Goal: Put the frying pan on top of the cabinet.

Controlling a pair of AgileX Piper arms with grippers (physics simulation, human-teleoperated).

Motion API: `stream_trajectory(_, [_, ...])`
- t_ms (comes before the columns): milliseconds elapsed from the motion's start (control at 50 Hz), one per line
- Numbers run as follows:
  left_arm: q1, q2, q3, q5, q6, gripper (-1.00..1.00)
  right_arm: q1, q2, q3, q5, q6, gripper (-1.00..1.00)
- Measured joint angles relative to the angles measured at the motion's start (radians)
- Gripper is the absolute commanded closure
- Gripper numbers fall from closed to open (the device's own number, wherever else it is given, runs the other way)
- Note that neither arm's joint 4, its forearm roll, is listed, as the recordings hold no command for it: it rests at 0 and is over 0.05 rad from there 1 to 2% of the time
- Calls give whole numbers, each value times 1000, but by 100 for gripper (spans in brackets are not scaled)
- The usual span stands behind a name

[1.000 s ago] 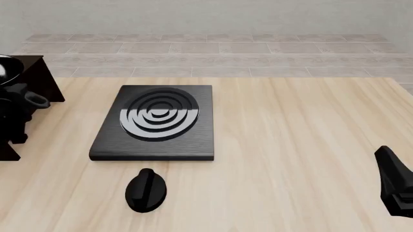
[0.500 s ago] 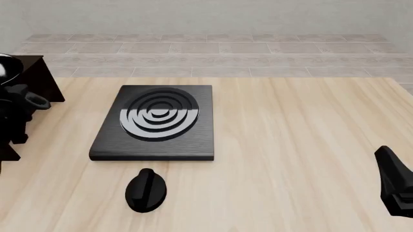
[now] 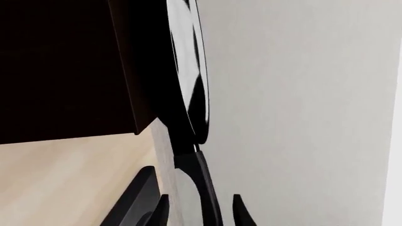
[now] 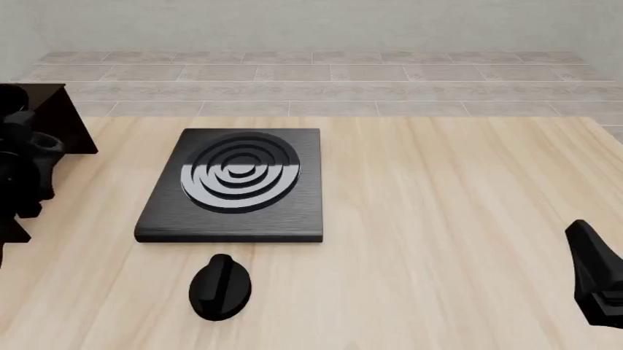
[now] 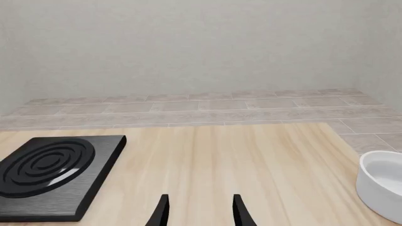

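Note:
In the left wrist view the frying pan shows edge-on, its shiny inside catching light, lying against the top of the very dark cabinet. Its long black handle runs back between the fingers of my left gripper, which stand apart and do not touch it. In the front view the cabinet sits at the far left edge with my left arm in front of it; I cannot make out the pan there. My right gripper is open and empty, low at the front right.
A flat square black stove plate with concentric rings lies left of the table's centre and also shows in the right wrist view. A round black knob lies in front of it. A white bowl stands at the right.
The left arm has shifted left and back at the cabinet. The pan's shiny bowl, seen at the front view's left edge before, no longer shows there. The right arm has not moved.

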Motion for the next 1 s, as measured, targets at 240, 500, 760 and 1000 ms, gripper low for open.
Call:
stream_trajectory(240, [9,-30,14,0,3,-100,0,0,0,0,-1,-100])
stream_trajectory(500, [20,-103,23,24,12,-100,2,0,0,1,-3,-100])
stream_trajectory(760, [14,-208,34,103,22,-100,2,0,0,2,-4,-100])
stream_trajectory(1000, [9,-307,64,195,35,-100,0,0,0,1,-1,-100])
